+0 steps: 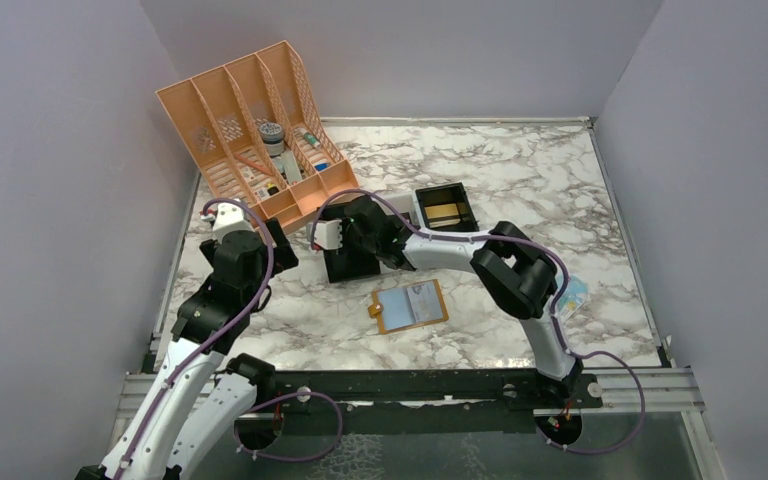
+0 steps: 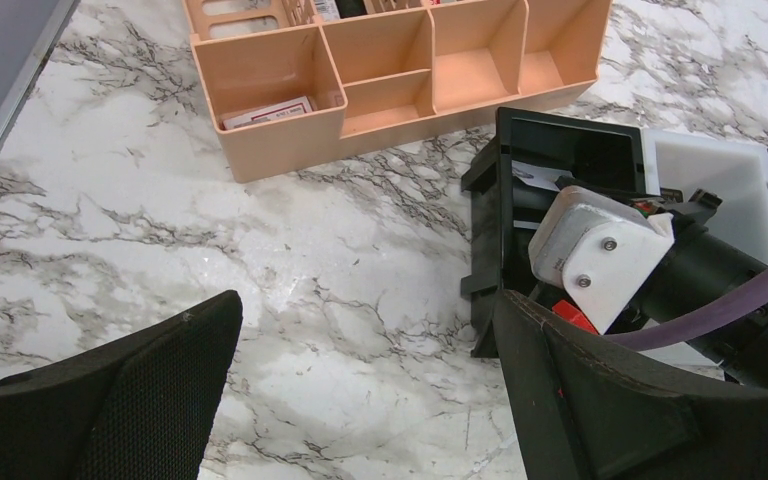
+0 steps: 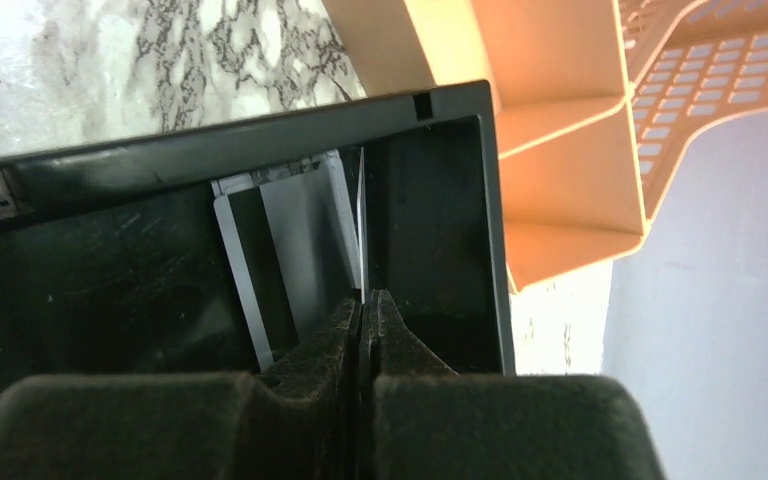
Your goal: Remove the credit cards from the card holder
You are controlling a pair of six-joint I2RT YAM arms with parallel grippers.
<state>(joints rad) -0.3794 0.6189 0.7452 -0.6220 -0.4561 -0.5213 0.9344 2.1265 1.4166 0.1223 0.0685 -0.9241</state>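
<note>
Right gripper pinches thin credit card edge-on inside black bin; second card leans within. Card holder lies open, near-centre on table. Left gripper spread wide, empty.

Left tool hangs spread wide; right tool, arm outstretched, is pinched closed.

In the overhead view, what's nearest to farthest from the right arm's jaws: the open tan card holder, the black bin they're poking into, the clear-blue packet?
From the right gripper, shut on a credit card:
1. black bin: around the jaws, left of centre.
2. card holder: mid-table, toward the arm bases.
3. clear-blue packet: far right, beside the right arm.
</note>
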